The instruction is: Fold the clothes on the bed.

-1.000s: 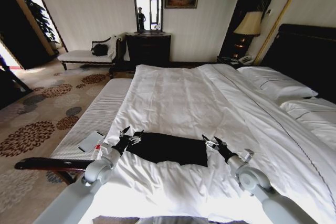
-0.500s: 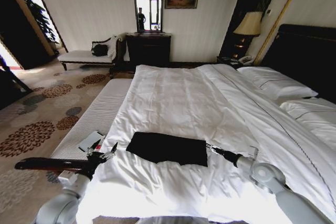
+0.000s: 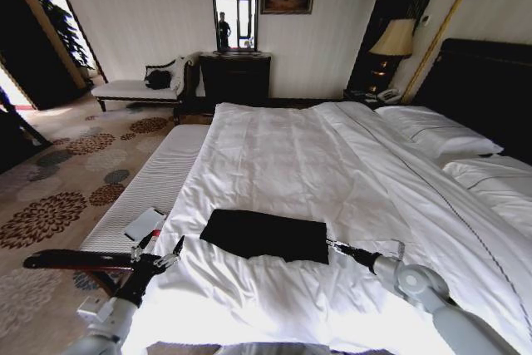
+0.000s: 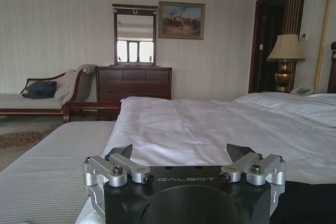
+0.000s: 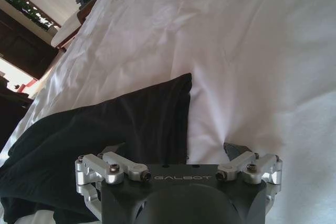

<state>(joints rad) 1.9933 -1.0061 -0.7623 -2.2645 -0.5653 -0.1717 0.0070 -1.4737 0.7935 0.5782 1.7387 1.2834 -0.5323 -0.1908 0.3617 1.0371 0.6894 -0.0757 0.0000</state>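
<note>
left gripper drawn back off black T-shirt, right gripper down at its right edge | jaws spread, empty | T-shirt folded compact on bed; likely little left

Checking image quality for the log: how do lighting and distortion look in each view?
Head view: wide-angle bending at the edges, the white bed brightly lit, the folded black T-shirt nearly featureless. Left wrist view: soft, even light, left hand open. Right wrist view: duvet muted greyish white, right hand open at the shirt's edge.
</note>
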